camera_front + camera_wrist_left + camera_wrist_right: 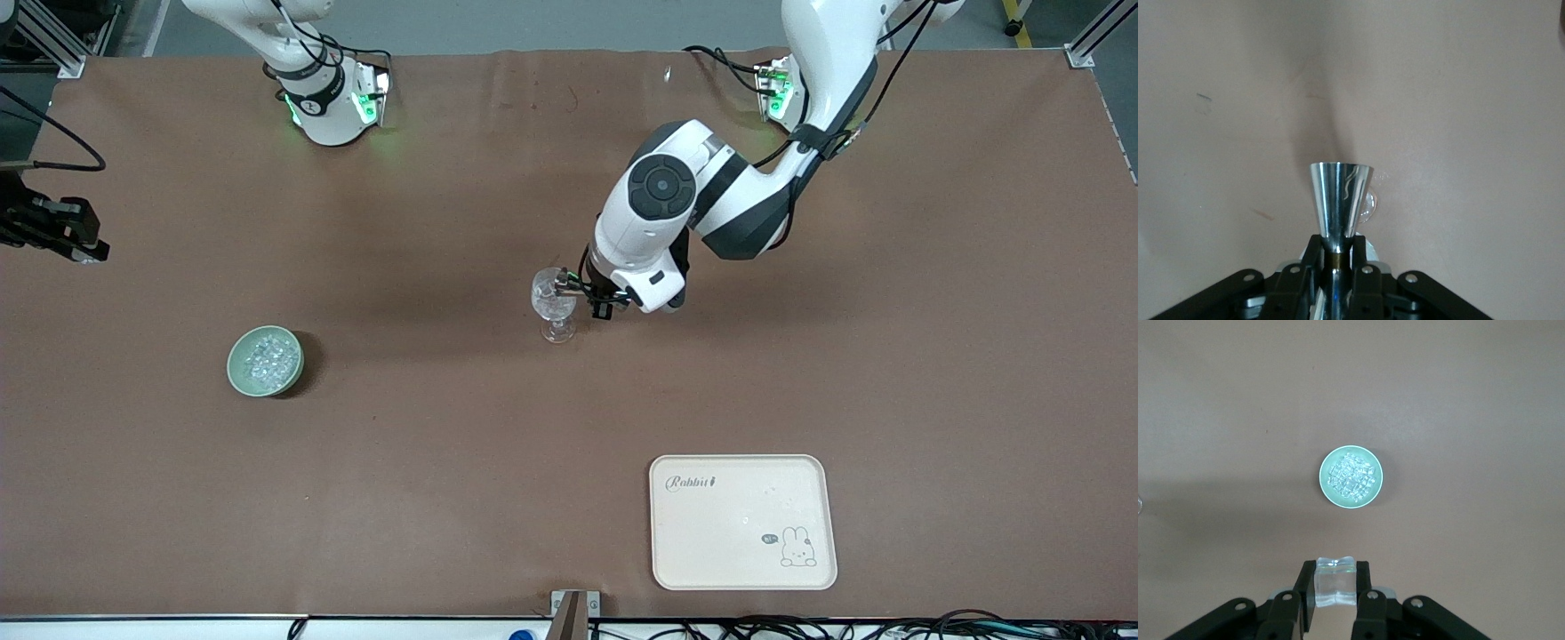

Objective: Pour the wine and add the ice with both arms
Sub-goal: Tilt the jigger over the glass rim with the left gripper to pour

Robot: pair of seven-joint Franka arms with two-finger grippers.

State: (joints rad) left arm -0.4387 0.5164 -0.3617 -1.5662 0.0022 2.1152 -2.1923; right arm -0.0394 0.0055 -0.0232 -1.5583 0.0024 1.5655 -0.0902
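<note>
The left gripper (1336,270) is clamped on a metal jigger (1340,200), cup ahead of its fingertips and tipped at the glass (555,302), apparently to pour. The right gripper (1335,590) pinches one ice cube (1335,583) between its fingers, high over the bowl (1351,479) of ice (1353,477), likely lifted clear for carrying to the glass.

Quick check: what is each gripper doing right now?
Left gripper: shut on a metal cup, over the wine glass.
Right gripper: shut on an ice cube, above the green bowl.
</note>
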